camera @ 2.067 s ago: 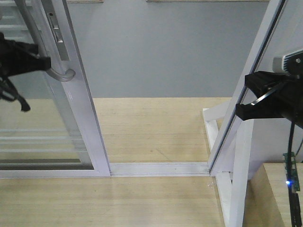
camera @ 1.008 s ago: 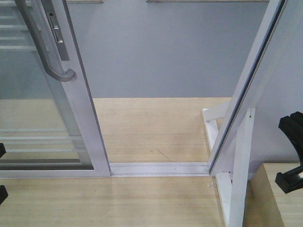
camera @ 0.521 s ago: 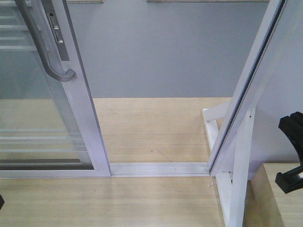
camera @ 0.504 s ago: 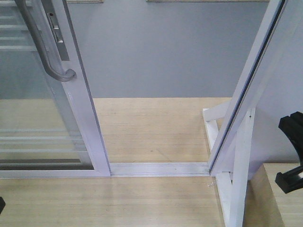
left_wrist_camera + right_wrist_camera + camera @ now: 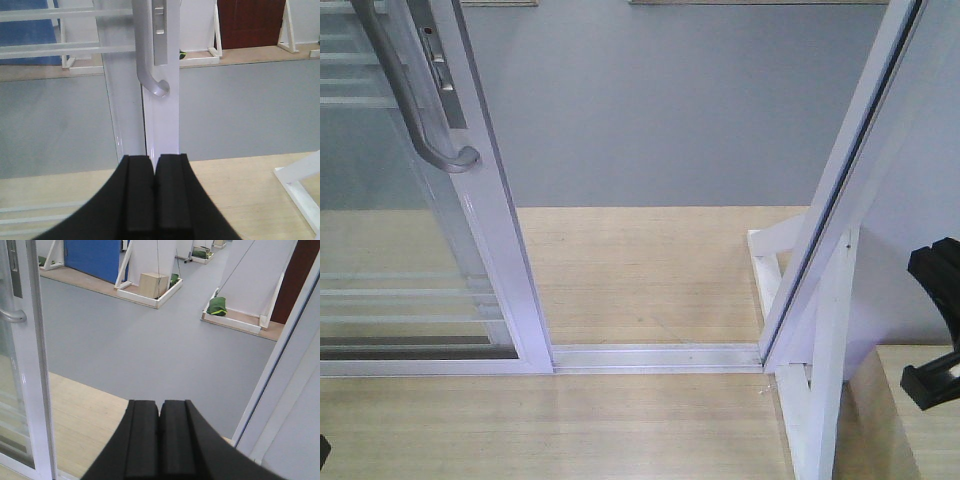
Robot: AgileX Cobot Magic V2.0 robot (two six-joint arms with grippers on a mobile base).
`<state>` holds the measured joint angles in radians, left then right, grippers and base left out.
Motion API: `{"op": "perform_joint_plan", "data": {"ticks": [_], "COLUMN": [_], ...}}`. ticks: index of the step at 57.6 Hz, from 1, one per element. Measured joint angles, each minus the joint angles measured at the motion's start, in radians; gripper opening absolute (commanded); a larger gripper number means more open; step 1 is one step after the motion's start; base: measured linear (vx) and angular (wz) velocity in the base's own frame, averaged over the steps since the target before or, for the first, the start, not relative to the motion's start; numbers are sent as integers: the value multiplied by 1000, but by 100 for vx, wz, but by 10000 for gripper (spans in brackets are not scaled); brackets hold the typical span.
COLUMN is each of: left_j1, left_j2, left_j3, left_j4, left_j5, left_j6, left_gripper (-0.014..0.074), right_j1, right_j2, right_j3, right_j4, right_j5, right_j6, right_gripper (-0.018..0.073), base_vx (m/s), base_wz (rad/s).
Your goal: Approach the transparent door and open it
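Front view: transparent door (image 5: 470,240) upright (open).

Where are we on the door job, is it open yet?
Done: the transparent door stands slid aside, leaving a gap along the floor track. In hand: nothing; the left gripper and right gripper are shut and empty, off the grey handle. Left: apparently nothing.

Matte black, flat-padded hand (image 5: 154,200)

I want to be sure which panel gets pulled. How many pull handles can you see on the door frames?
1. A grey curved pull handle sits on the right upright of the transparent door, at left. The slanted frame at right shows none; its top is cropped.
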<state>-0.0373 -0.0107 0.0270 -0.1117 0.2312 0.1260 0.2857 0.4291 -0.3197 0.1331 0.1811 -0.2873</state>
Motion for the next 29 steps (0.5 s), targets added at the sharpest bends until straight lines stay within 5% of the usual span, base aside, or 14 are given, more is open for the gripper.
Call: {"op": "perform_joint_plan", "data": {"ticks": [29], "left_j1": [0], "left_j2": [0], "left_j3": [0], "left_j4": [0], "left_j5": [0], "left_j6": [0], "left_gripper": [4], "right_j1": [0], "right_j2": [0], "right_j3": [0], "right_j4": [1], "right_j5": [0], "right_j6": [0], "right_gripper": [2], "base_vx": [0], "base_wz": [0]}}
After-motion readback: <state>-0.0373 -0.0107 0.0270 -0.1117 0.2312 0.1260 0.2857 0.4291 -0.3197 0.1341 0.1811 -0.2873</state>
